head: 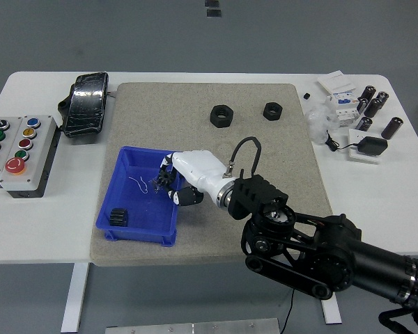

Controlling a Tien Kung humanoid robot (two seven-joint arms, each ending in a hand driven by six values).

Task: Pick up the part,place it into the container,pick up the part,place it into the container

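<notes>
My right hand [168, 185] reaches in from the lower right and hovers over the right side of the blue bin [125, 233]. Its fingers are curled around a small black toothed part [162, 182], held just above the bin's inside. Another black toothed part [119, 217] lies in the bin's near left corner, and a thin white wire piece [139, 184] lies near its middle. Two black hex nuts [222, 115] [272, 110] sit on the beige mat [285, 174] farther back. The left arm is out of view.
A grey button box [21, 142] and a black pouch [86, 103] stand at the left. White breakers, black cylinders [373, 104] and a black adapter [370, 146] lie at the right back. My black forearm [313, 243] crosses the mat's near right.
</notes>
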